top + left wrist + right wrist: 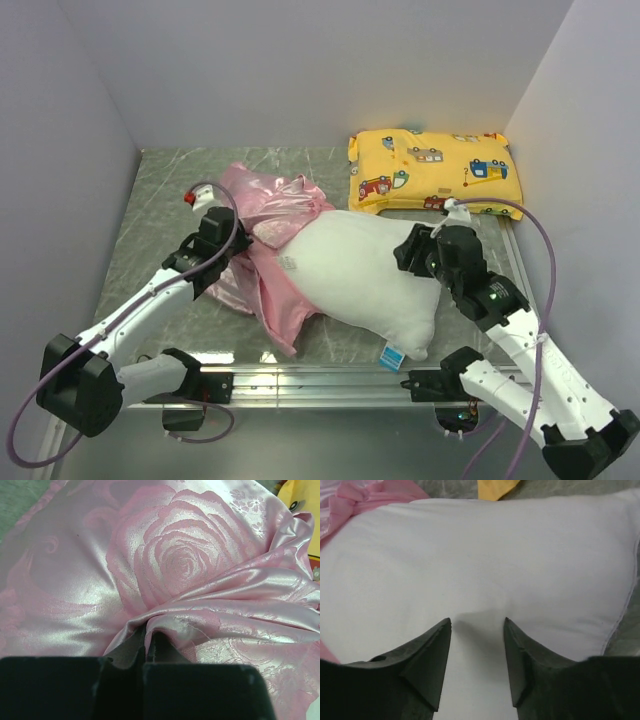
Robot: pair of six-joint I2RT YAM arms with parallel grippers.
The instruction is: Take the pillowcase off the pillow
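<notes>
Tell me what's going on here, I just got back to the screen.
The left claw is shut on a bunched fold of the pink pillowcase. The right claw is open, its tips above the white pillow. Most of the pillow lies bare on the table; only its left end sits inside the case, so it is not yet fully out. A yellow printed pillow lies at the back.
</notes>
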